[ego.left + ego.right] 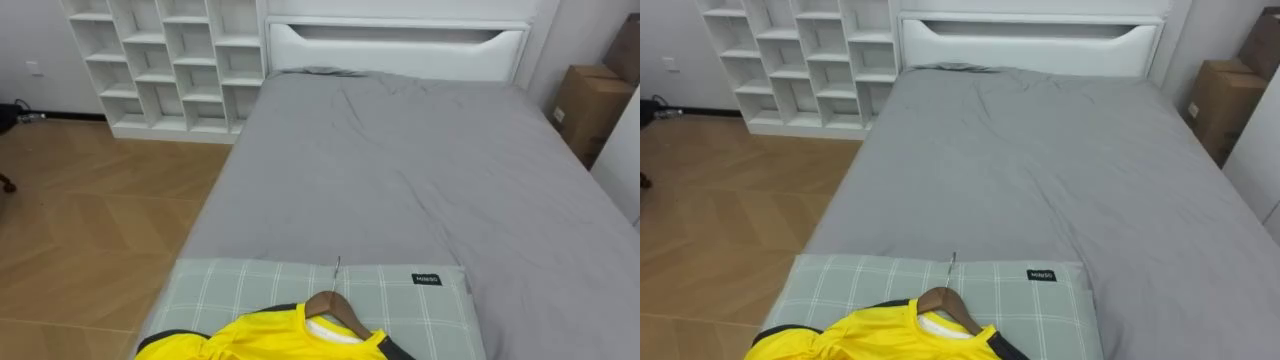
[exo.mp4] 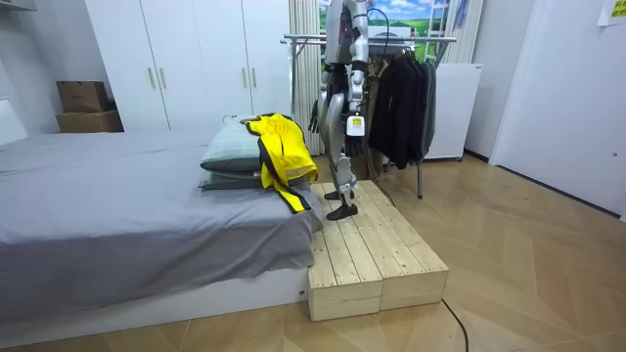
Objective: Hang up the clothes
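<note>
Wooden hanger (image 1: 335,305) best gripped under its hook, lifting shirt (image 1: 270,335) off pillow (image 1: 250,285) evenly; fingers of both lowered hands (image 2: 349,137) are open.

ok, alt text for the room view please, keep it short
The robot stands on a low wooden platform at the end of a grey bed, facing a yellow shirt draped over stacked pillows. Behind it, a clothes rack holds dark garments.

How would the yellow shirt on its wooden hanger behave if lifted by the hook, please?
The yellow shirt would probably hang limp and light: it drapes loosely over the pillow. The wooden hanger looks rigid, so it should carry the collar. From the thin metal hook it may swing.
</note>
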Tool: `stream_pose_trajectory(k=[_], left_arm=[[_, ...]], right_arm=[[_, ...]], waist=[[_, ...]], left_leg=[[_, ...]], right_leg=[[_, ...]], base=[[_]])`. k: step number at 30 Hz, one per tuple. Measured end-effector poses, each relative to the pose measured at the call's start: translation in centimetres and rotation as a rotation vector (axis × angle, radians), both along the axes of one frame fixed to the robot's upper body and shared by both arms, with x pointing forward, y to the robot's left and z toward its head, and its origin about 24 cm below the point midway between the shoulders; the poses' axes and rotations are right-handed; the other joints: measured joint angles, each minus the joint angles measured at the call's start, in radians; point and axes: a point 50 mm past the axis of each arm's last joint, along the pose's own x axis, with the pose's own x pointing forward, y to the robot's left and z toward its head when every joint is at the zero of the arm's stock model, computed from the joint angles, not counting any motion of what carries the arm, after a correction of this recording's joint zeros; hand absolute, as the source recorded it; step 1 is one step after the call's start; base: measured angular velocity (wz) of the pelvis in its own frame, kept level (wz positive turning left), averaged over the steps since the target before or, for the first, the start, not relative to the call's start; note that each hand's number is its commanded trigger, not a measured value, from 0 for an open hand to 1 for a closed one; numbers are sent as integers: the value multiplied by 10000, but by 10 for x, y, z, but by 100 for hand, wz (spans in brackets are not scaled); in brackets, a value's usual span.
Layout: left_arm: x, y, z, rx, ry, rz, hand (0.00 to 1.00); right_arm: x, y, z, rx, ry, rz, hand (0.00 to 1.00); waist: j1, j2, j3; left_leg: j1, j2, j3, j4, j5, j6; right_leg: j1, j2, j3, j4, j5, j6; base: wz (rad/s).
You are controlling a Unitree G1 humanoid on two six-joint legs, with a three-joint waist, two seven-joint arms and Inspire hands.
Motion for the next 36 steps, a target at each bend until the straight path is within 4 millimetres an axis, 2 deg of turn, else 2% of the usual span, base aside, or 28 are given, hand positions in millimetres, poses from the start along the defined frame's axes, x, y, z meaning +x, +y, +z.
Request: stream_pose_trajectory(k=[16, 36], left_arm=[[12, 4, 3, 298, -1140, 680, 0], [-14, 3, 2, 486, -774, 2333, 0]], right_arm=[[-1, 1, 0, 12, 39, 7, 0], [-3, 1, -1, 85, 254, -16, 0]], waist=[[19, -120, 27], [41, -41, -25]], left_leg=[[88, -14, -3, -41, 0, 0], [179, -20, -21, -15, -3, -3]], right_leg=[[70, -5, -25, -9, -7, 5], [193, -15, -45, -9, -32, 4]], base=[[0], [0]])
